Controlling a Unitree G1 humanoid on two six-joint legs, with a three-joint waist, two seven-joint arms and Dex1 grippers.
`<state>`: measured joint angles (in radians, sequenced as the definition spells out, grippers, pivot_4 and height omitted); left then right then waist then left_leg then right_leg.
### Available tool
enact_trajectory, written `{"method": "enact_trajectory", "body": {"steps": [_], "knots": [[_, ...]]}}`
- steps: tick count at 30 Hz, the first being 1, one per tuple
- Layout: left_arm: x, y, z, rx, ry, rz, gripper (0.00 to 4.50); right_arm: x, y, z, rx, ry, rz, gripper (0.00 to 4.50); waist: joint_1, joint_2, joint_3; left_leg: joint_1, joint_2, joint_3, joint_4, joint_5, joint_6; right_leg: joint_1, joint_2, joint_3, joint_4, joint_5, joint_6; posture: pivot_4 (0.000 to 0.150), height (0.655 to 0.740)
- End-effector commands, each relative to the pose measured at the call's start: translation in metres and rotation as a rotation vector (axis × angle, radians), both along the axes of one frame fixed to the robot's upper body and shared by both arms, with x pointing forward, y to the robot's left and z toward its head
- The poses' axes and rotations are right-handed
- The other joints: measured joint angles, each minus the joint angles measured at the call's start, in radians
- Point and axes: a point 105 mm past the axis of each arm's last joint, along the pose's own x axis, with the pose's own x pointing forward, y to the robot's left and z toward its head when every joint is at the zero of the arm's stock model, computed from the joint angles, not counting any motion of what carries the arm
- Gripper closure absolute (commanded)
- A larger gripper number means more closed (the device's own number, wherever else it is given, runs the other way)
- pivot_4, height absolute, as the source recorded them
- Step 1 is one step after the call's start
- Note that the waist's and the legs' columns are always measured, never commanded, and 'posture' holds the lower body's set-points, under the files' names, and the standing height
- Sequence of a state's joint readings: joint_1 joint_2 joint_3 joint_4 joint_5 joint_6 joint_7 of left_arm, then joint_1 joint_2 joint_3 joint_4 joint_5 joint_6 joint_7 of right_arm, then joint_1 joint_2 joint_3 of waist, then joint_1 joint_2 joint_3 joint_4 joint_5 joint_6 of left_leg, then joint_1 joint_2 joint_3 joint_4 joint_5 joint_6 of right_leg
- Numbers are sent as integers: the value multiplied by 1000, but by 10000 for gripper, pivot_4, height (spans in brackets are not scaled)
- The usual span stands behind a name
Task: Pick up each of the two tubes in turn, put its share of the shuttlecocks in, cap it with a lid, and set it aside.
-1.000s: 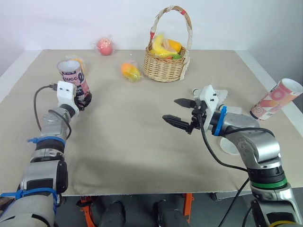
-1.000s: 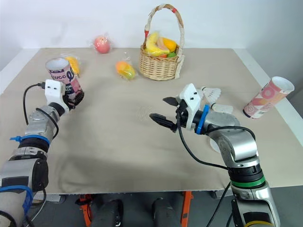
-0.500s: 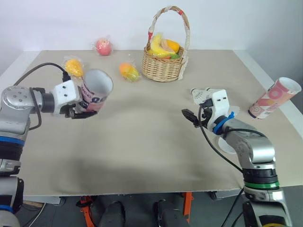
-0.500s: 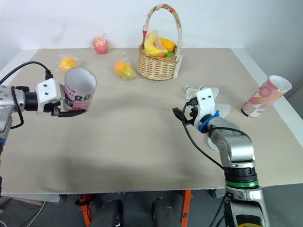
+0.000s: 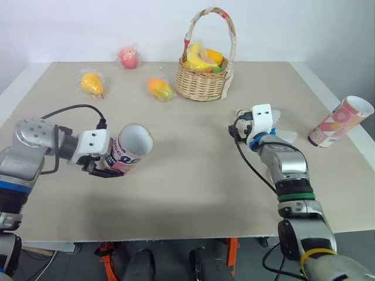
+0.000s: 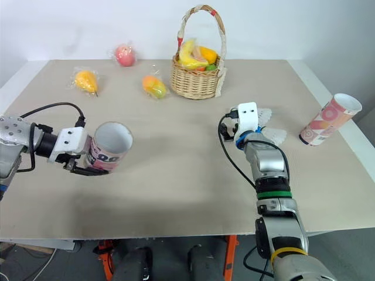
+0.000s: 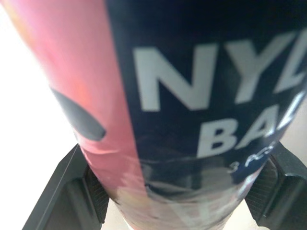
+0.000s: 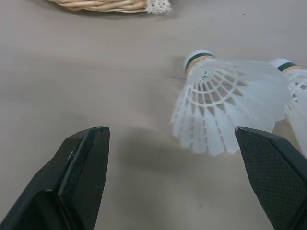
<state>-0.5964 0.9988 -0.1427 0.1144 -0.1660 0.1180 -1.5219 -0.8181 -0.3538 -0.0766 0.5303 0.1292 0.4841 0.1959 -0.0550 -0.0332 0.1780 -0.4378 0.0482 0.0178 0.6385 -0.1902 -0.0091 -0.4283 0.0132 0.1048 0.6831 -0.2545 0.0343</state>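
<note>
Right wrist view: right gripper (image 8: 172, 158) spread wide, empty; white shuttlecock (image 8: 225, 110) on its side just ahead, second shuttlecock (image 8: 296, 91) just beside it. Likely feather-light, skirt crushes easily, so pinch cork head (image 8: 198, 58), gentle squeeze. Left gripper (image 5: 96, 164) clamped on pink-and-navy tube (image 5: 130, 153), tilted above table (image 5: 193, 193), open mouth toward your right arm. Other tube (image 5: 341, 122) well apart, at right edge.

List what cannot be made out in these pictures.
- Held tube: its bottom and contents, head views, hidden by its own wall.
- Tube's print, left wrist view: cut off by the edges.
- Shuttlecocks: their count; right wrist view's edge cuts one, right gripper partly covers them in head views.
</note>
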Motion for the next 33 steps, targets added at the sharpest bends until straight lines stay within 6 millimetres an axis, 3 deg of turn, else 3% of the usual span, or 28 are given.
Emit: {"method": "enact_trajectory", "body": {"steps": [1,8,9,11,18,19,24,29,32,33], "knots": [[-8,7,4,73,25,1,12578,13,6,16,-5,-69,13,0,-8,0,0,0,0,0,0,0,0,0,0,0,0,0,0,1500,7400],[-11,18,-5,132,47,17,12578,24,7,6,-60,-62,8,0,-23,0,0,0,0,0,0,0,0,0,0,0,0,0,0,1500,7400],[-13,17,-8,127,53,14,12862,25,7,4,-65,-63,7,4140,-24,0,0,0,0,0,0,0,0,0,0,0,0,0,0,1500,7400],[-15,15,-13,117,64,7,12862,26,7,2,-76,-66,3,7662,-24,0,0,0,0,0,0,0,0,0,0,0,0,0,0,1500,7400],[-19,11,-33,101,107,-4,12862,27,12,3,-73,-91,31,42190,-23,1,0,1,-1,0,0,0,0,2,-1,0,0,0,0,1500,7400],[-21,12,-36,107,117,-7,12862,27,14,6,-69,-103,44,44594,-23,1,-1,1,-1,0,0,0,0,2,-1,0,0,0,0,1500,7400],[-23,13,-47,120,154,-16,12862,21,28,24,-52,-195,175,44594,-23,4,-2,3,-1,0,0,0,0,3,-1,1,0,0,0,1500,7400],[-25,14,-58,142,198,-31,12862,1,49,58,-64,-309,400,44594,-20,9,-5,3,-1,0,0,0,0,4,-1,1,0,0,1,1500,7400],[-25,15,-61,148,221,-36,12862,-35,73,83,-100,-364,672,44594,-18,12,-6,3,-1,0,1,0,0,4,-2,1,1,0,1,1500,7400],[-25,16,-62,155,228,-38,12862,-69,88,91,-158,-378,885,44594,-18,13,-6,3,-1,0,1,0,0,4,-2,1,1,0,1,1500,7400]]}}
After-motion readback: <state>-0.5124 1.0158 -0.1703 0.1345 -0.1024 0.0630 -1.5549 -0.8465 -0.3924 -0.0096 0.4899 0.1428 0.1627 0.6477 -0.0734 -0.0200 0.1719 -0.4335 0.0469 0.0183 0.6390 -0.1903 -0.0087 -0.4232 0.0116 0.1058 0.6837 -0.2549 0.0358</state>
